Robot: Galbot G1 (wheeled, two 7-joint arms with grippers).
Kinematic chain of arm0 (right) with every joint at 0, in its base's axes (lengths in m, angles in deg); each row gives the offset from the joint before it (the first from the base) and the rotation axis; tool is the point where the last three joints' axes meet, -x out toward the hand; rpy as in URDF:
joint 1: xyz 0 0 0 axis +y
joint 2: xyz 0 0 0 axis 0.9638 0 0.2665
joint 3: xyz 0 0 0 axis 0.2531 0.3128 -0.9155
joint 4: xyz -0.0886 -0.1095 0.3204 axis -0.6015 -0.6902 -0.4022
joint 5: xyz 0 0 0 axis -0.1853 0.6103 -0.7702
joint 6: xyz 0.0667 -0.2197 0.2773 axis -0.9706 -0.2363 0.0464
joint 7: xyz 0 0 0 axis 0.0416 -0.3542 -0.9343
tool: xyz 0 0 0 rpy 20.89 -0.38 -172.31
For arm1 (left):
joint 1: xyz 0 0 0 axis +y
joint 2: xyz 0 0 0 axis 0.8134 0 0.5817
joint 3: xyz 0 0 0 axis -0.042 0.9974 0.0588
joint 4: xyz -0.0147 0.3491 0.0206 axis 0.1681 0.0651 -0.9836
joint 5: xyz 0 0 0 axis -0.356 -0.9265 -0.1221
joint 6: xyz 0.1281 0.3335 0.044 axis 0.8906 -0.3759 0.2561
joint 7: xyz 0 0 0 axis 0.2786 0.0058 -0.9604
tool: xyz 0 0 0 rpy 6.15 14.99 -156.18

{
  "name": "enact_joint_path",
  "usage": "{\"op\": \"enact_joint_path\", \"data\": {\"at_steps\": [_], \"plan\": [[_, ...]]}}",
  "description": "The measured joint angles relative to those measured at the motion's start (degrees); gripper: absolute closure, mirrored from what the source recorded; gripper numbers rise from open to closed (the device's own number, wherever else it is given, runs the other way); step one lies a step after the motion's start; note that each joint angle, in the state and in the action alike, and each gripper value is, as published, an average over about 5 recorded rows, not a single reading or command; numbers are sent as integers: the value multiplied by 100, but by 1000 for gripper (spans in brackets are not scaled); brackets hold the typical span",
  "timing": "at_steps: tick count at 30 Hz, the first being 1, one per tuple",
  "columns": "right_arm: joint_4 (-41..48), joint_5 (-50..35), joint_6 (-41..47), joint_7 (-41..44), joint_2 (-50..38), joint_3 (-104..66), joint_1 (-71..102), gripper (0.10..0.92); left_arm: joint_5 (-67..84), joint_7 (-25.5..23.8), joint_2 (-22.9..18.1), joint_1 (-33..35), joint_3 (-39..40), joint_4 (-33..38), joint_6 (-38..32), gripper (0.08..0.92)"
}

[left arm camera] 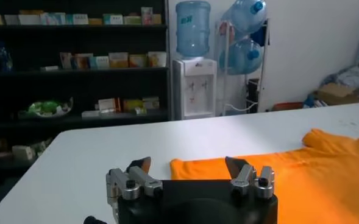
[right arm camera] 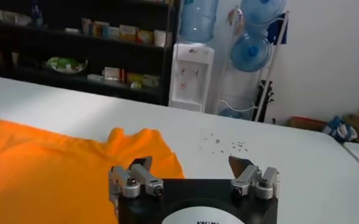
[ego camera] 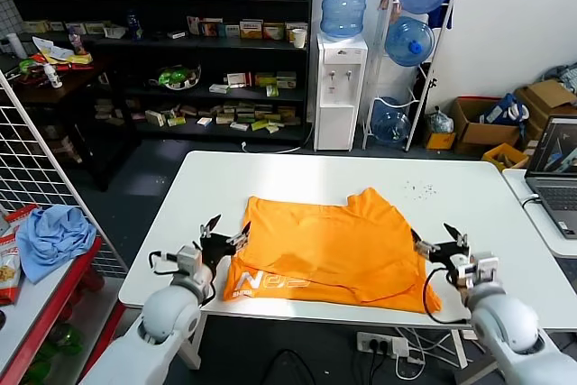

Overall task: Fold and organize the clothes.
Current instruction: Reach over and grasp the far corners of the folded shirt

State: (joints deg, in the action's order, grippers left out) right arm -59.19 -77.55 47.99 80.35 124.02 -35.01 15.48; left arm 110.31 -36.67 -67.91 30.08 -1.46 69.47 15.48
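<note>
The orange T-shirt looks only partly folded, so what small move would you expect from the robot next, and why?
Probably both arms reach in again to take a fresh hold. The orange T-shirt lies on the white table with its near edge folded over and white lettering showing. The left gripper and right gripper stand open at its two sides, holding nothing.

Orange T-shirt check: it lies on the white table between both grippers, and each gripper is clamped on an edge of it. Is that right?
Not quite. The orange T-shirt does lie on the white table between them, but the left gripper and right gripper are open and hold nothing. The head view shows this, and both wrist views show spread fingers with no fabric between them.
</note>
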Motion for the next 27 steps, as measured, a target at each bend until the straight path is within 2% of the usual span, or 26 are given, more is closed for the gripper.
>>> {"op": "enact_joint_path", "data": {"at_steps": [15, 27], "plan": [[1903, 159, 310, 570, 580, 641, -1815, 203, 242, -141, -709, -1851, 574, -2271, 473, 177], [2915, 438, 323, 903, 1064, 854, -2347, 204, 35, -267, -1201, -2599, 553, -3572, 499, 177]]}}
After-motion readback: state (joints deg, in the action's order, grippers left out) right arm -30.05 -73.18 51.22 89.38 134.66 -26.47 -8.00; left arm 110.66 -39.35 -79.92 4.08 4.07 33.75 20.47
